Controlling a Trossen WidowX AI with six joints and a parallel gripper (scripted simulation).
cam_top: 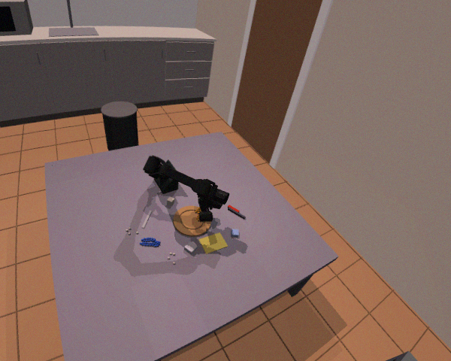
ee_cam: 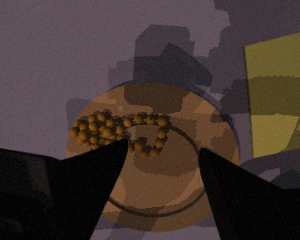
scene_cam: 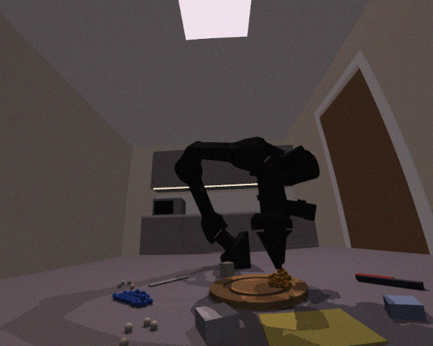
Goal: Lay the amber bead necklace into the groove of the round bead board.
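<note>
The round wooden bead board (cam_top: 177, 226) (scene_cam: 219, 294) (ee_cam: 219, 131) lies flat on the table. The amber bead necklace (cam_top: 198, 210) (scene_cam: 280, 279) (ee_cam: 102, 127) is on it. Most beads are heaped in a clump at the left rim in the wrist view. A short loop runs from the clump over the groove's far part and dips inside the ring. The rest of the groove shows no beads. My gripper (scene_cam: 279, 265) (ee_cam: 163, 149) points down over the board, open, its left fingertip overlapping the clump's near edge in the wrist view. Whether it touches beads is unclear.
A blue bead necklace (cam_top: 150, 242) (scene_cam: 133, 298), a yellow sheet (cam_top: 213, 243) (scene_cam: 321, 327), a grey block (cam_top: 189, 248), a light blue block (cam_top: 234, 233), a red and black pen-like item (cam_top: 236, 212), a white stick (cam_top: 146, 219), a beige block (cam_top: 171, 201) and loose pale beads surround the board.
</note>
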